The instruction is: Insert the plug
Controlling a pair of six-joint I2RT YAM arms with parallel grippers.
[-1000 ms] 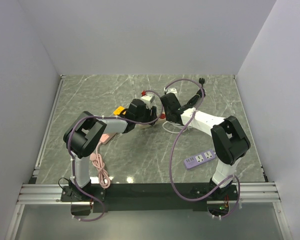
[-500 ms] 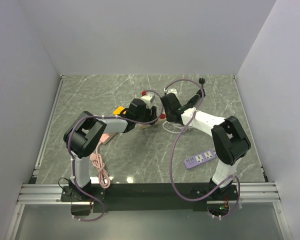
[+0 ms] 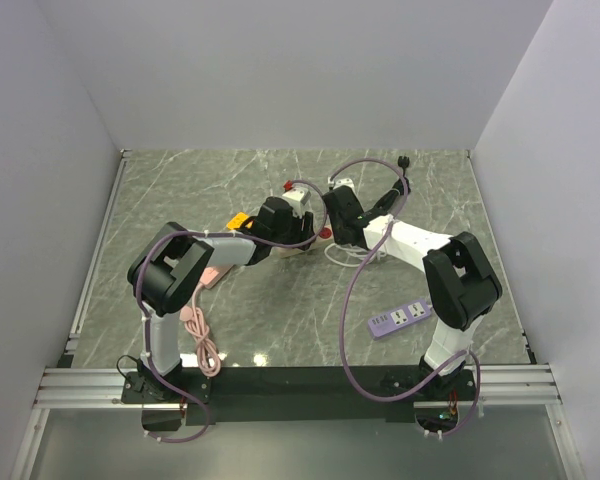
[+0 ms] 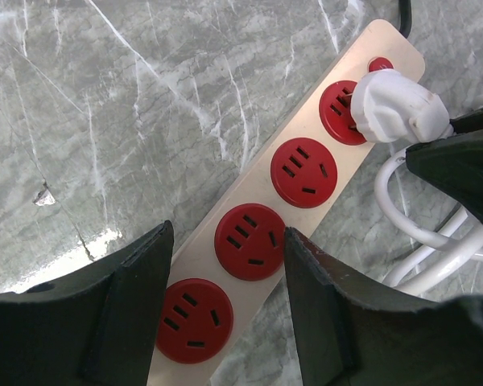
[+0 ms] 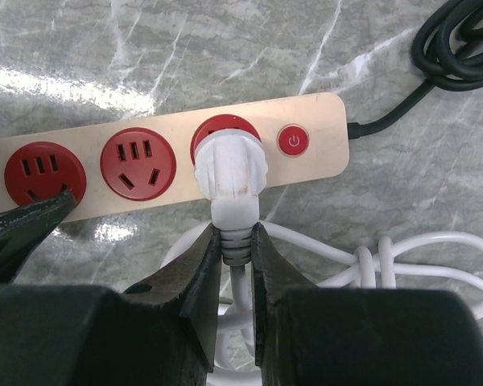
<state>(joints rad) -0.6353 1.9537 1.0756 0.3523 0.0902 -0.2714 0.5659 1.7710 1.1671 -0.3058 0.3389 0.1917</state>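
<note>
Seen from above, almost nothing differs from half a second and a second earlier: both arms hold the same crossed-in pose at the table's centre, and only the right wrist has shifted a hair. The yellow plug adapter [image 3: 237, 220] has not moved; it lies on the marble at 9 o'clock of the left wrist, outside either pincer. The purple power strip [image 3: 400, 318] also stays put at 5 o'clock of the table. In the right wrist view the right gripper [image 5: 235, 241] is narrowed onto the ribbed neck of a white plug [image 5: 229, 173], one finger on each side. That plug sits in the last red socket of a beige power strip [image 5: 326, 153], with the red power button [image 5: 292, 141] at its 3 o'clock. How deep the plug sits cannot be told. A white cable [image 5: 402, 257] loops at 4 o'clock and a black cord [image 5: 459, 32] coils at 1 o'clock. In the left wrist view the left gripper [image 4: 225, 237] is spread wide and holds nothing. Its fingers straddle the beige strip, which runs diagonally between them toward 1 o'clock.
</note>
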